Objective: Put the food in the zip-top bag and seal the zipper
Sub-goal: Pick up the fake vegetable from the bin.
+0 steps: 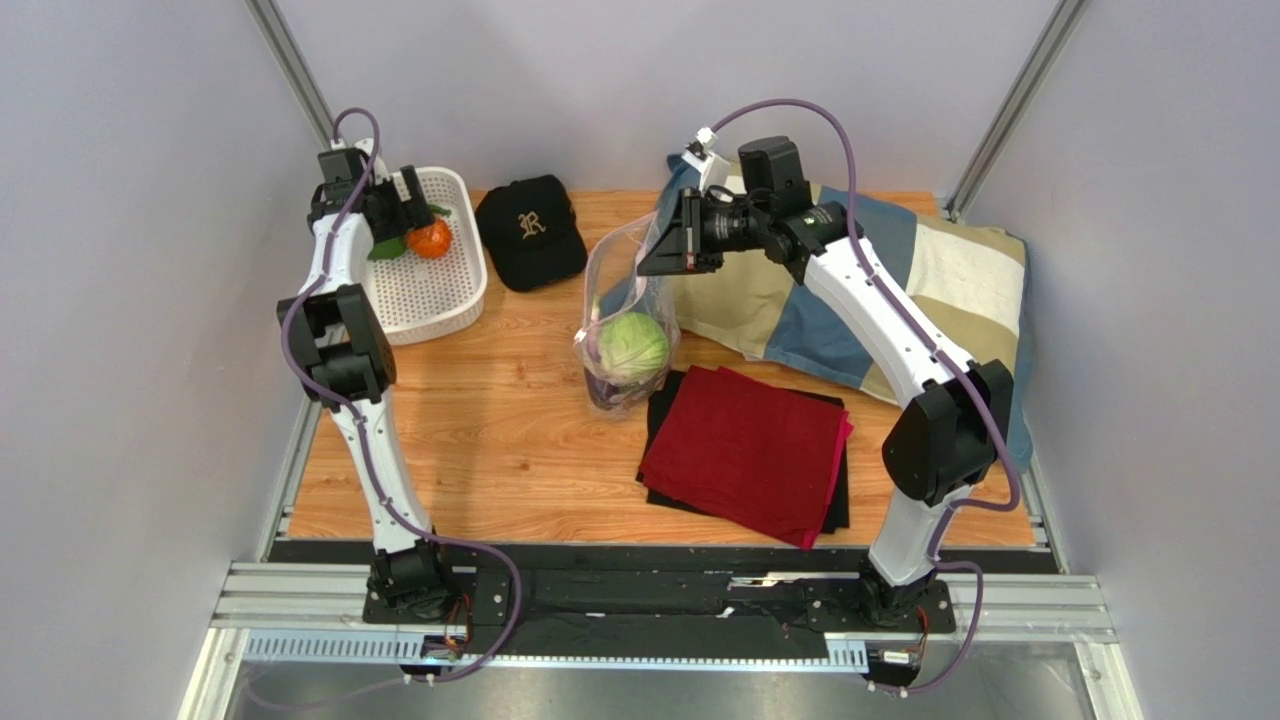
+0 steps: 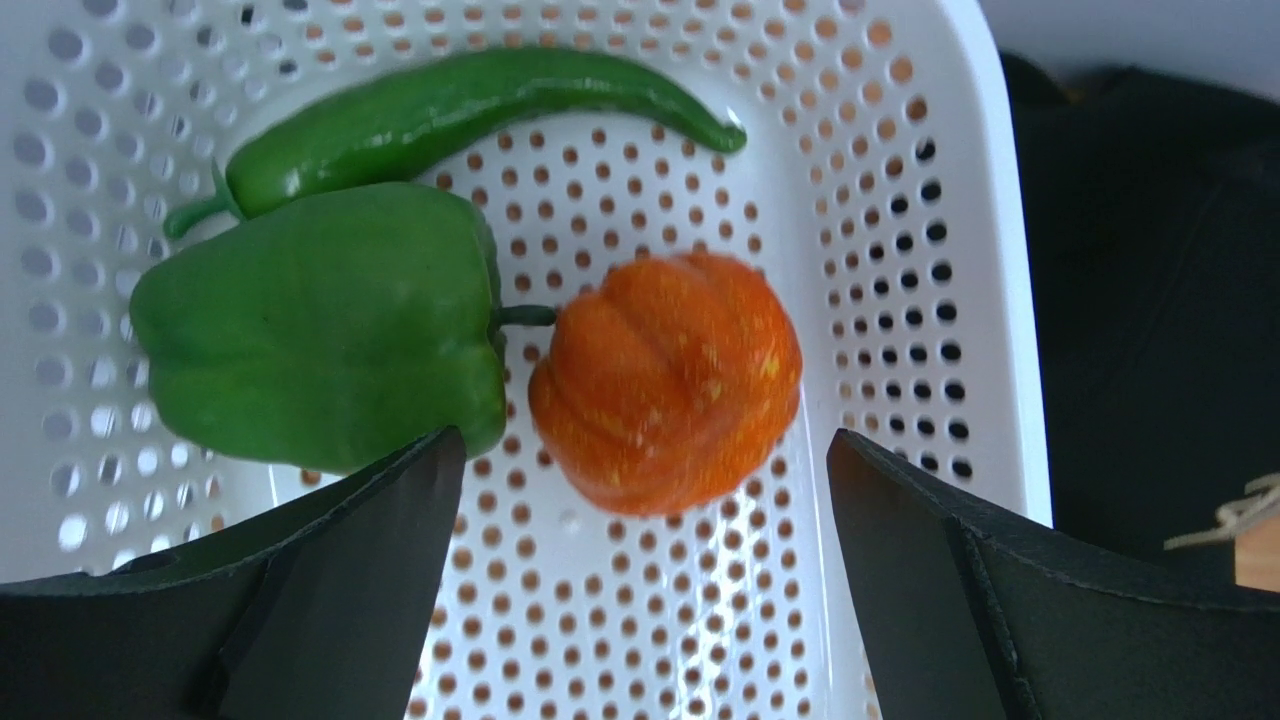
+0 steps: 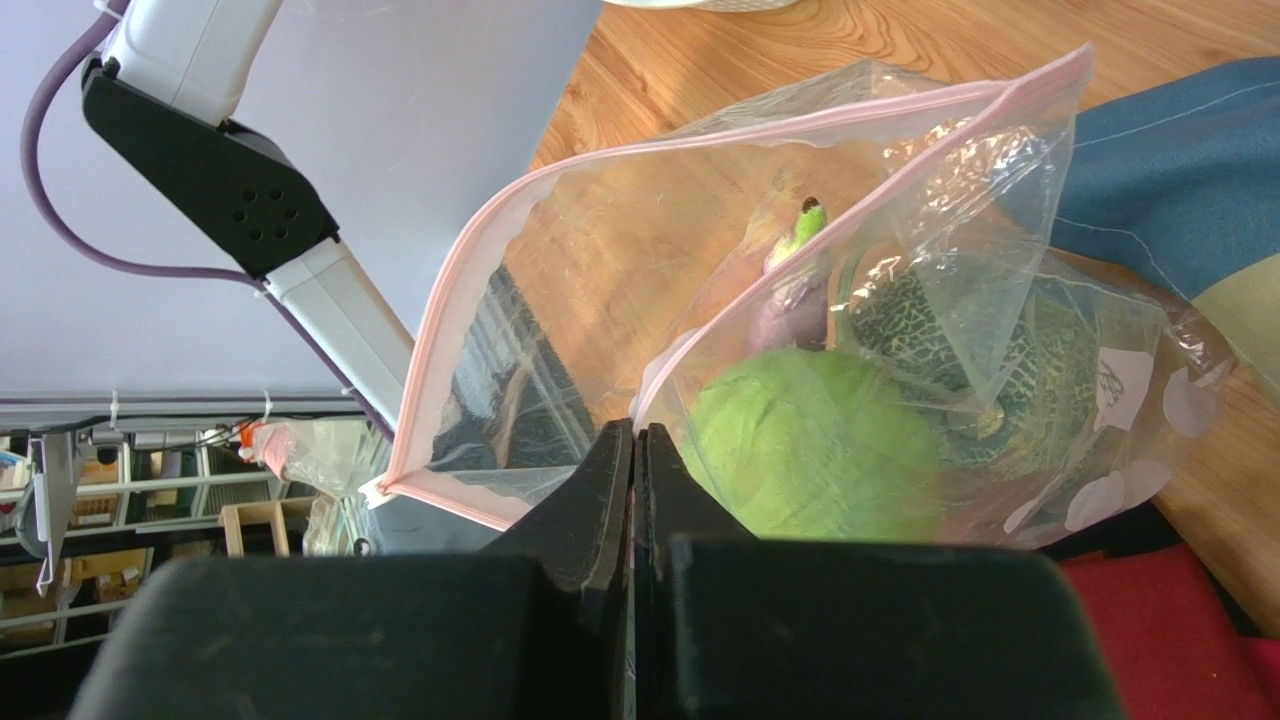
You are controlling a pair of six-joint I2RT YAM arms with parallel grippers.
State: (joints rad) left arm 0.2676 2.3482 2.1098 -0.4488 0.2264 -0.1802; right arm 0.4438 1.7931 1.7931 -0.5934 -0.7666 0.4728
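White basket (image 2: pixel 917 225): pumpkin (image 2: pixel 664 383) beside pepper (image 2: pixel 323 323)

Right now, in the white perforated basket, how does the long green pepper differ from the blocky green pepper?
The long green pepper is slim and curved, ending in a point; the blocky green pepper is wide and lobed. The long one is darker green. The blocky one's stem reaches the orange pumpkin; the long one lies apart from it. Both lie in the white perforated basket.
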